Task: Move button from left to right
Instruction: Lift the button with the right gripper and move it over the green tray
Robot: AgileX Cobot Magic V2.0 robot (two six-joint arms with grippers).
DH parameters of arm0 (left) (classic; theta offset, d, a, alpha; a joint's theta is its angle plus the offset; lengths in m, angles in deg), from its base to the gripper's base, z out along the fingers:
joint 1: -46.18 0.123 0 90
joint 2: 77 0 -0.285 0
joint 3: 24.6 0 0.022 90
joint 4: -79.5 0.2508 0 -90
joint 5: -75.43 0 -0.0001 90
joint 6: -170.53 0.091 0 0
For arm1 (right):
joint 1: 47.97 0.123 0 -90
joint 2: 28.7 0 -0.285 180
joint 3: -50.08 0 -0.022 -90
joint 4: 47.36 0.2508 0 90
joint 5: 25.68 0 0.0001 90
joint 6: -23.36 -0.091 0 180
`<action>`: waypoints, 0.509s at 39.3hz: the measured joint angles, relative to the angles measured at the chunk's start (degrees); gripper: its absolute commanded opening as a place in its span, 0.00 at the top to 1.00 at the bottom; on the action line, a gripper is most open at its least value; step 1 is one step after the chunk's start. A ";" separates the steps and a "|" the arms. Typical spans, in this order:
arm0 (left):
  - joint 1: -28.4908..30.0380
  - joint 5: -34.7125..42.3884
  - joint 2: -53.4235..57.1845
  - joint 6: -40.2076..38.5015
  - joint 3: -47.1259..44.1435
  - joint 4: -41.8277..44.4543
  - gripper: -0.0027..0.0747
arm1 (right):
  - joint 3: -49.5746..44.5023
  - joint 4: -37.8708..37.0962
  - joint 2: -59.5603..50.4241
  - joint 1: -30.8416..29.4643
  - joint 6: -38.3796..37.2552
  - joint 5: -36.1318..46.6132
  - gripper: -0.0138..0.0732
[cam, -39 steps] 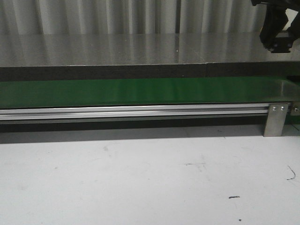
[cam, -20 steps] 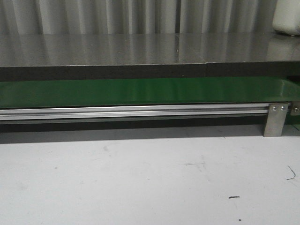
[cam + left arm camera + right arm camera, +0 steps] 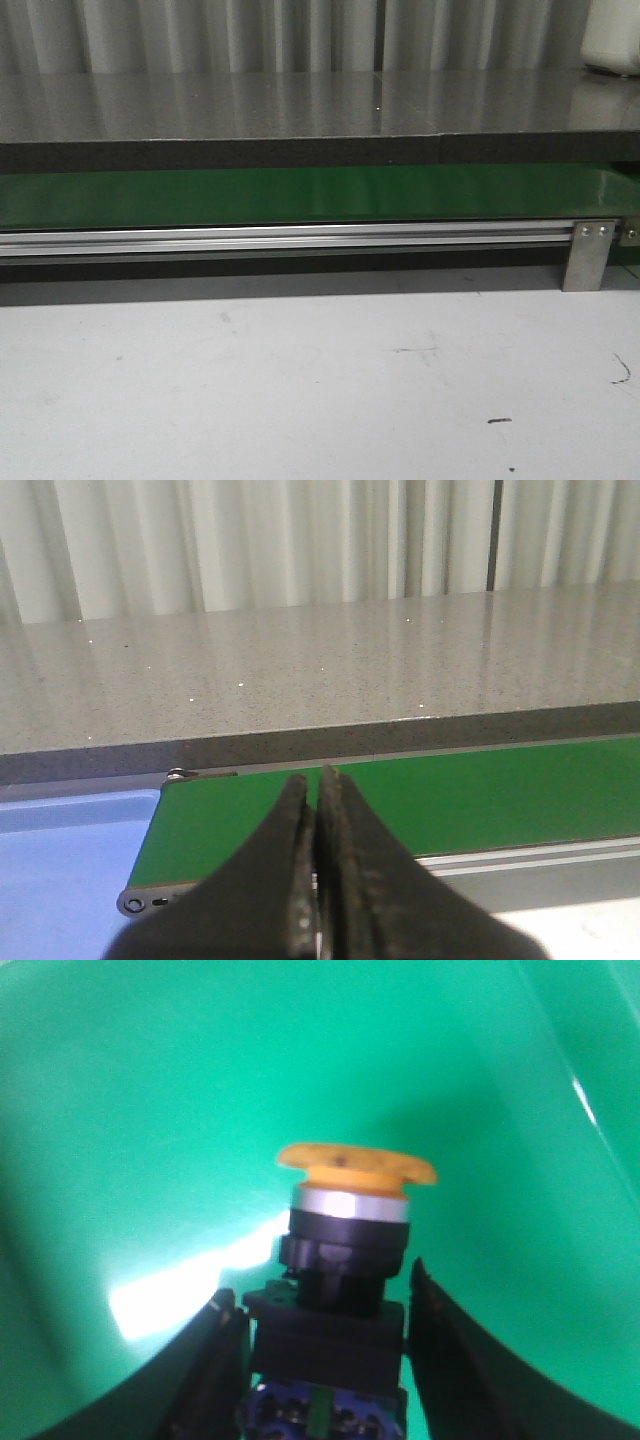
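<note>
One green belt (image 3: 300, 195) runs across the front view from the left edge to a rounded end at the right, with one aluminium rail (image 3: 290, 238) along its near side and one metal bracket (image 3: 590, 254) standing at the rail's right end. Nearest the camera lies the pale table (image 3: 300, 390), marked by a few dark scuffs. Behind the belt one grey speckled counter (image 3: 300, 105) stretches across, backed by a pale curtain (image 3: 200, 35), and a single white object (image 3: 612, 38) sits at the top right corner, cut off by the frame. Neither arm shows in this view, nor does the button.

In the left wrist view one left claw (image 3: 318, 880) has its two dark fingers pressed together with nothing between them. It hangs near the belt's left end, and one light blue bin (image 3: 60, 880) lies just beside that end.

In the right wrist view there is one button (image 3: 345, 1260): a round orange-yellow cap, a silver ring below it and a black blocky body. The right claw (image 3: 325, 1350) has its two fingers (image 3: 470, 1360) set against either side of the black body, closed on it, cap pointing away from the wrist. A glossy green surface (image 3: 150, 1090) fills the whole background; whether the button touches it I cannot tell
</note>
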 measured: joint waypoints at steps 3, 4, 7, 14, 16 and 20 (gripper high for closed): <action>0.00 0.00 0.00 0.00 0.00 0.00 0.99 | 0.00 0.00 1.56 -0.05 0.00 0.35 0.35; 0.00 0.00 0.00 0.00 0.00 0.00 0.99 | 0.00 0.00 1.81 -0.05 0.00 0.38 0.32; 0.00 0.00 0.00 0.00 0.00 0.00 0.99 | 0.00 0.00 2.60 -0.05 0.11 0.38 0.25; 0.00 0.00 0.00 0.00 0.00 0.00 0.99 | 0.00 0.00 1.85 -0.05 0.11 0.79 0.21; 0.00 0.00 0.00 0.00 0.00 0.00 0.99 | 0.00 0.00 0.88 -0.05 0.11 0.79 0.21; 0.00 0.00 0.00 0.00 0.00 0.00 0.99 | 0.00 0.00 -2.10 0.25 0.11 1.02 0.26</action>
